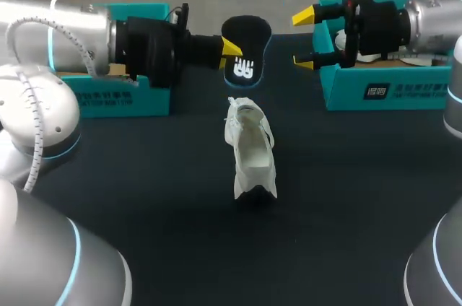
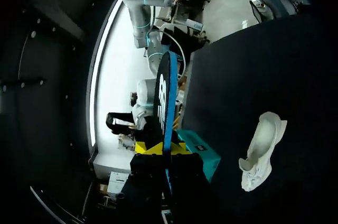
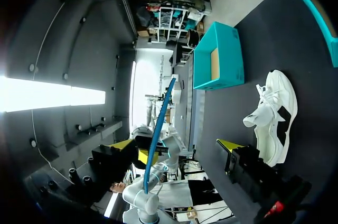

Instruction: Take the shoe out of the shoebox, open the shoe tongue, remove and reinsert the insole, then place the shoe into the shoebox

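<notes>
**Insole out and held up, shoe waiting mid-table**

The left gripper (image 1: 232, 53) is clamped on the black insole (image 1: 249, 37), holding it roughly flat above the table's far side. The right gripper (image 1: 304, 40) hangs just beside it with its fingers spread wide and holding nothing. The white shoe (image 1: 253, 151) lies alone in the middle of the dark table (image 1: 144, 205), lengthwise between the far and near edges. To refit the insole well, the robot should probably let the free gripper steady the shoe or hold its tongue back. It can then feed the insole in toe-first and flat, so it does not buckle. One teal shoebox (image 1: 123, 100) stands at the far left corner and a second shoebox (image 1: 390, 93) at the far right. Both are well apart from the shoe, which leaves working room on either side.
</notes>
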`<state>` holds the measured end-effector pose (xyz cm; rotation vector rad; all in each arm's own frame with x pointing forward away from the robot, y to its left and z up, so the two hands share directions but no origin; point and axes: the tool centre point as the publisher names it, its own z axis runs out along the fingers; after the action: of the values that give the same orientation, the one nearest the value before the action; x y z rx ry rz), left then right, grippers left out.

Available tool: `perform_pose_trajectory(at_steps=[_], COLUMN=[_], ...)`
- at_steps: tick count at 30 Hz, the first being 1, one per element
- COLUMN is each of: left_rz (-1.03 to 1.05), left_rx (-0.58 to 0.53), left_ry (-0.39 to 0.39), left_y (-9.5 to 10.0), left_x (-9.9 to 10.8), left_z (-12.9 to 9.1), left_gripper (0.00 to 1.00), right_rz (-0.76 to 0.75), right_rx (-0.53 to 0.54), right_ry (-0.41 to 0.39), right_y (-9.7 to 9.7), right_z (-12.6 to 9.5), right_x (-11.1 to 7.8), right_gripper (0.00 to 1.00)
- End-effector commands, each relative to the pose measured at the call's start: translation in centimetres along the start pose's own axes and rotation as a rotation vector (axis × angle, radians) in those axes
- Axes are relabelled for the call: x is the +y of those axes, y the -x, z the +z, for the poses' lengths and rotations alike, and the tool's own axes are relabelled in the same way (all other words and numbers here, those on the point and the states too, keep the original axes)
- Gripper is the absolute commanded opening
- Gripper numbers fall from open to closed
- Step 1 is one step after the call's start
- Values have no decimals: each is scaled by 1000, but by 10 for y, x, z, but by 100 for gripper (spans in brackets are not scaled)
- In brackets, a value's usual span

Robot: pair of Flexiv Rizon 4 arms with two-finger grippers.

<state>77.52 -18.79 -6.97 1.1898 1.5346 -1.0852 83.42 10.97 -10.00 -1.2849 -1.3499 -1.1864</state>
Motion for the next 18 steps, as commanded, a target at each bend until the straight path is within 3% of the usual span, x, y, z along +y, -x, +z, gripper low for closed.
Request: perform_pose_trajectory(at_steps=[1,9,18], left_rz=[269,228,189], left_rx=[-137,-129,-134], left_ry=[13,13,48], left_y=[-16,-29,-30], left_x=[4,7,15], left_z=[9,20,39], left_gripper=[0,0,0], right_rz=[1,10,36], right_rx=[-1,-5,-12], right_ry=[2,-4,-48], right_y=[0,-2,-6], right_z=[1,3,23], right_x=[0,1,1], right_gripper=[100,100,100])
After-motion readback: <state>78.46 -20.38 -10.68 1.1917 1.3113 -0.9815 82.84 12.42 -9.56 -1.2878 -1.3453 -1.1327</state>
